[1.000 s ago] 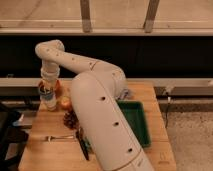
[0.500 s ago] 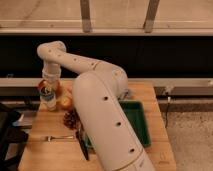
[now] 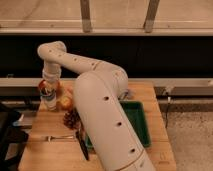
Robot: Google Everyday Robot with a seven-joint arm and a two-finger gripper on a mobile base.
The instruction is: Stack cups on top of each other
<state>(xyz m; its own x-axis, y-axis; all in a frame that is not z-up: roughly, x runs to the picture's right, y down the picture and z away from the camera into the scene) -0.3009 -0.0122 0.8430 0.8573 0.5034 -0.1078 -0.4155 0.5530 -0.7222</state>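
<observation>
The hand [image 3: 49, 90] hangs at the far left of the wooden surface [image 3: 45, 150], directly over a pale cup [image 3: 50, 102] that stands upright there; how far apart its parts are, and whether it grips anything, cannot be told. Its position just above the cup's mouth suggests it is lining up a drop or a lift along the cup's axis, which is what stacking calls for. A red-orange bowl [image 3: 42, 85] sits close behind the hand, partly hidden by it.

Of cups, only one can be counted with confidence, the pale one under the hand; a bluish patch near the hand may be a second, but that is unclear, and no dark metal cup can be picked out. Just right of the pale cup lies one small orange-yellow round thing [image 3: 65, 103], and nearer the front one dark knobbly object [image 3: 71, 119]. One fork [image 3: 56, 137] lies flat toward the front edge, and one green tray [image 3: 136, 125] sits on the right side, largely covered by the robot's white arm [image 3: 107, 115].
</observation>
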